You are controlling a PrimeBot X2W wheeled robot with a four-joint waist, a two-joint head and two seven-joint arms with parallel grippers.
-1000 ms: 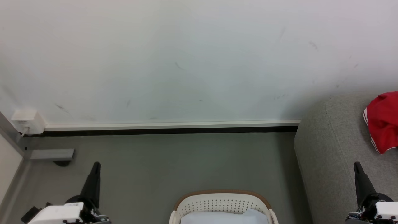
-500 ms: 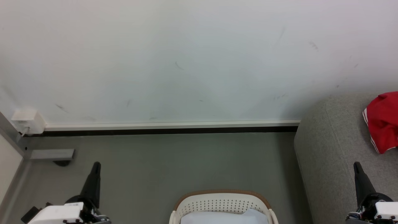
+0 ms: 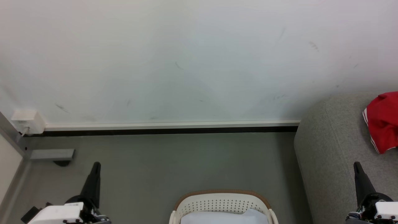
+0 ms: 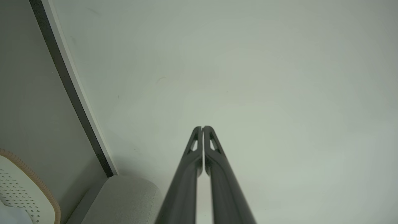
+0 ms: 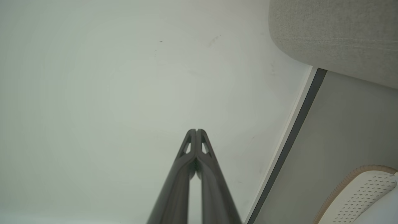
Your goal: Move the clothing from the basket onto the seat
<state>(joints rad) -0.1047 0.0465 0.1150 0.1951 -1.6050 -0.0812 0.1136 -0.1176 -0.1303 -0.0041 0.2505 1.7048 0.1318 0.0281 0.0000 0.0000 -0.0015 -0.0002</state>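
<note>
A red garment with white stripe trim, the clothing [image 3: 383, 121], lies on the grey seat [image 3: 329, 146] at the right edge of the head view. The cream basket [image 3: 221, 203] with its brown rim stands on the floor at the bottom centre, pale bluish-white fabric [image 3: 222, 217] showing inside it. My left gripper [image 3: 96, 164] is at the lower left, shut and holding nothing, its tips [image 4: 202, 127] pressed together before the wall. My right gripper [image 3: 357, 164] is at the lower right over the seat's front, also shut and holding nothing, its tips [image 5: 196, 130] meeting.
A white wall with a baseboard [image 3: 171, 126] runs across the back above grey floor. A white socket box [image 3: 26, 121] and a grey bracket [image 3: 51, 154] sit at the far left. The basket's rim [image 4: 29, 182] and the seat's corner [image 4: 124, 199] show in the left wrist view.
</note>
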